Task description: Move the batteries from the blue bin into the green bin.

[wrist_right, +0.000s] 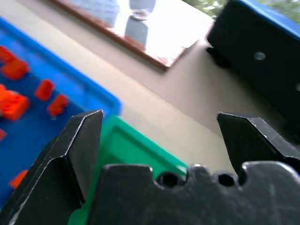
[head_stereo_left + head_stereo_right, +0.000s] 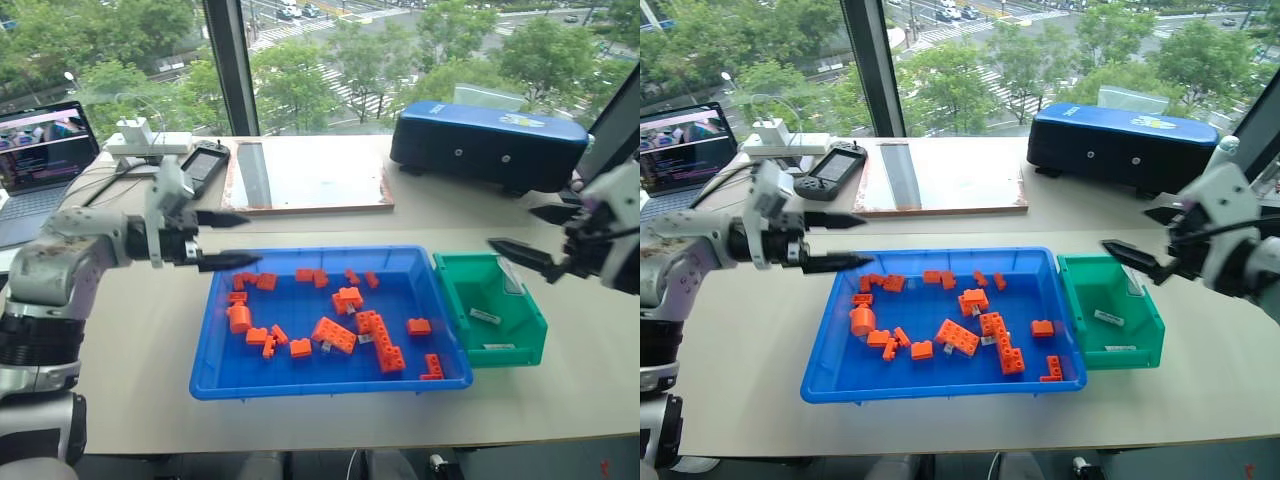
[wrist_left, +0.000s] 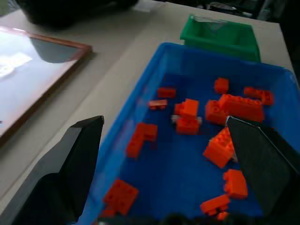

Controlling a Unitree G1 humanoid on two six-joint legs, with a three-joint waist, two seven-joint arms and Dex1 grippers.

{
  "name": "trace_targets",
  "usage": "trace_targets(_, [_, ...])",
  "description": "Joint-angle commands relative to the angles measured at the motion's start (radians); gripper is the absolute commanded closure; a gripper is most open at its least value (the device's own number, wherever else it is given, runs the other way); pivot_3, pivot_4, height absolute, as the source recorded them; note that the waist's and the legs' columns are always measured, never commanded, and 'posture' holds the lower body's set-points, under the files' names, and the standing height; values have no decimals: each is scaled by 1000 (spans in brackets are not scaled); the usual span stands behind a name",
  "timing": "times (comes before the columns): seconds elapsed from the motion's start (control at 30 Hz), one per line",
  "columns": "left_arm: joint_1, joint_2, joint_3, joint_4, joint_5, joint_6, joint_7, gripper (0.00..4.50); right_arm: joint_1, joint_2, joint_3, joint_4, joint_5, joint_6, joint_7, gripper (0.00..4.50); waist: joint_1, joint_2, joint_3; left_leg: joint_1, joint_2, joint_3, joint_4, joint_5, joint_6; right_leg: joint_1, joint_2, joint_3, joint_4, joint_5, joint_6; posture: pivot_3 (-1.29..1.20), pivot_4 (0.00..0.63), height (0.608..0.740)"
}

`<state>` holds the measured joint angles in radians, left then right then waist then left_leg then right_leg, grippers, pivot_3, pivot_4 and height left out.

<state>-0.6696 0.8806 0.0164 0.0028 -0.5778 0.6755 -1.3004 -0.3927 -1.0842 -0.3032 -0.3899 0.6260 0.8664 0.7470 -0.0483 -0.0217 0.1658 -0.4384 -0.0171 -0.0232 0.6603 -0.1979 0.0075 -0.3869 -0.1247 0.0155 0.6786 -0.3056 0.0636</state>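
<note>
The blue bin (image 2: 210, 375) lies mid-table, scattered with orange bricks (image 2: 334, 334). Small silver-grey batteries (image 2: 366, 338) peek out between the bricks. The green bin (image 2: 525, 325) stands against the blue bin's right side, and two batteries (image 2: 485, 316) lie on its floor. My left gripper (image 2: 250, 239) hovers open over the blue bin's far left corner, pointing right, with nothing between its fingers. My right gripper (image 2: 512, 228) is open and empty above the green bin's far edge, pointing left. The left wrist view looks across the blue bin (image 3: 140, 89) to the green bin (image 3: 220, 37).
A dark-blue rounded case (image 2: 490, 145) sits behind the green bin. A wood-framed board (image 2: 310, 175) lies behind the blue bin, with a handheld controller (image 2: 205, 165), a white adapter (image 2: 150, 140) and a laptop (image 2: 40, 160) to its left. A window runs along the back.
</note>
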Motion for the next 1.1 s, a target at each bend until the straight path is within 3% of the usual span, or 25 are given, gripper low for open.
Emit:
trace_targets(0.03, [-13, 24, -18, -58, -3, -20, -63, 0, -156, 22, 179, -138, 112, 183, 2, 14, -1, 0, 0, 0, 0, 0, 0, 0, 0, 0, 0, 0, 0, 0, 0, 0, 150, 732])
trace_targets(0.2, [18, 4, -19, -74, 17, -59, -49, 0, -185, 65, 352, -234, 140, 368, -59, 14, 21, -1, 1, -3, -1, -2, 1, 0, 0, 0, -1, 0, -1, 0, 0, 0, 150, 732])
trace_targets(0.33, [50, 6, -26, -90, 40, -98, -52, 0, -224, 433, 232, -218, 149, 620, -343, 14, 25, -4, 2, -3, -1, -2, 1, 0, 1, 0, -2, 0, 0, 0, 0, 0, 150, 732])
trace_targets(0.4, [47, 4, -25, -87, 45, -102, -49, 0, -235, 533, 175, -211, 136, 715, -426, 14, 24, -4, 2, -3, -1, -1, 1, 0, 0, -2, -1, 1, 1, 0, 0, 0, 150, 732])
trace_targets(0.5, [37, -4, -31, -64, 67, -131, -46, 0, -208, 571, 146, -206, 244, 748, -491, 14, 36, -4, 2, -3, -2, -2, 1, 0, 0, -2, -1, 0, 2, 0, 0, 0, 150, 732])
trace_targets(0.6, [23, -9, -36, -51, 69, -138, -60, 0, -161, 585, 179, -188, 226, 748, -653, 14, 36, -4, 2, -3, -2, -3, 1, 0, 0, -1, -1, -1, 2, 0, 0, 0, 150, 732])
trace_targets(0.77, [11, -16, -41, -43, 73, -144, -66, 0, -154, 614, 119, -149, 415, 748, -827, 14, 24, -4, 2, -3, -2, -2, 1, 0, 0, -2, -1, 0, 2, 0, 0, 0, 150, 732])
trace_targets(1.07, [-10, -28, -55, -22, 89, -155, -61, 0, -156, 521, 145, -110, 747, 748, -1065, 14, 8, -4, 2, -3, -1, -2, 0, 0, 0, -2, 0, 0, 2, 0, 0, 0, 150, 732])
trace_targets(1.1, [-13, -30, -56, -19, 92, -155, -61, 0, -157, 517, 144, -103, 783, 748, -1094, 260, 8, -4, 2, -3, -1, -2, 0, 0, 0, -2, 0, 0, 2, 0, 0, 0, 150, 732])
